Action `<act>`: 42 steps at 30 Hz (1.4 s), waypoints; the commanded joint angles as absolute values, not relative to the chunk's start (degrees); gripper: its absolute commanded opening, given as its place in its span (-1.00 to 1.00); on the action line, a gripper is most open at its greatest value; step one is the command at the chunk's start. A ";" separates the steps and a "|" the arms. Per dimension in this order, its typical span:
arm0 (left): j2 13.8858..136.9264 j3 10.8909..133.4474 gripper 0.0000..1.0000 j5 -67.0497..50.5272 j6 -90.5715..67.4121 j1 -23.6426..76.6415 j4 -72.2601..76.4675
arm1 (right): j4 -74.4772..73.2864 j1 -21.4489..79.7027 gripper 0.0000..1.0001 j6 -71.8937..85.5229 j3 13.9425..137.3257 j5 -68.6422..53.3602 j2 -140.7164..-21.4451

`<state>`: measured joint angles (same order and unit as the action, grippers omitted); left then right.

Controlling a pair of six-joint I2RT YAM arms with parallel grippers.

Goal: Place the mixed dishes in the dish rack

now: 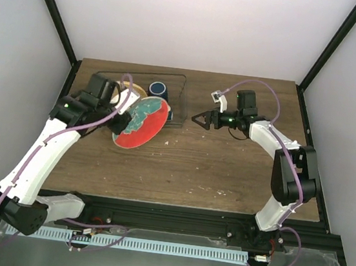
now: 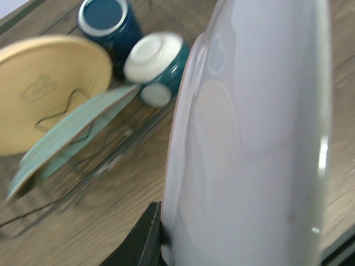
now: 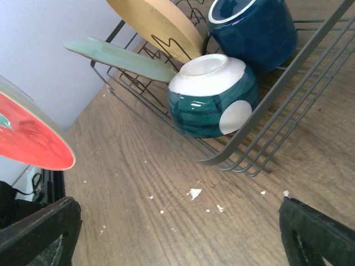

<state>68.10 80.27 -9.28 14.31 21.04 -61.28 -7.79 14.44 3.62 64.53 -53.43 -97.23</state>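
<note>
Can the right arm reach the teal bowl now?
Probably yes: the open right claw faces the bowl at the near corner of the rack; only its low wire side lies between.

Overhead view faces down; both wrist views close (sharing dish rack (image 3: 260,118)).

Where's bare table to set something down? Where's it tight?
Free: the middle table strip from the rack and open right pincer to the near edge. Crowded: rack holding yellow plate, mug, bowl; red-rimmed plate in the left pincer at its front edge.
</note>
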 commanded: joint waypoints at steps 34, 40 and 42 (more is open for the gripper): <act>69.00 64.89 -1.00 57.30 62.22 42.62 -37.10 | -6.33 12.42 1.00 6.31 73.92 -43.71 -104.73; 70.22 63.54 -1.00 56.01 60.78 42.56 -36.31 | -6.43 12.28 1.00 6.10 73.43 -44.44 -105.09; 70.75 63.01 -1.00 55.87 60.57 42.60 -35.92 | -6.42 12.25 1.00 6.07 73.48 -44.75 -105.23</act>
